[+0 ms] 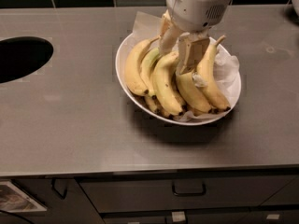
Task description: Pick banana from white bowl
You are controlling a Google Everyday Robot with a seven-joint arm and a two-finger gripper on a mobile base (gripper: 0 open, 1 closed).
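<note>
Tool (pixel 176 59): low over the bowl, fingers apart, straddling the banana's upper end
Banana (pixel 164 85): in white bowl (pixel 122 73) among other bananas (pixel 133 71)
Bowl: on tabletop (pixel 70 120)

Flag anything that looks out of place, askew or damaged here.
Nothing is spilled or damaged. The one untidy thing is the paper liner: it pokes past the far rim of the white bowl onto the counter. The gripper hangs over the bowl, fingers apart among the bananas.
</note>
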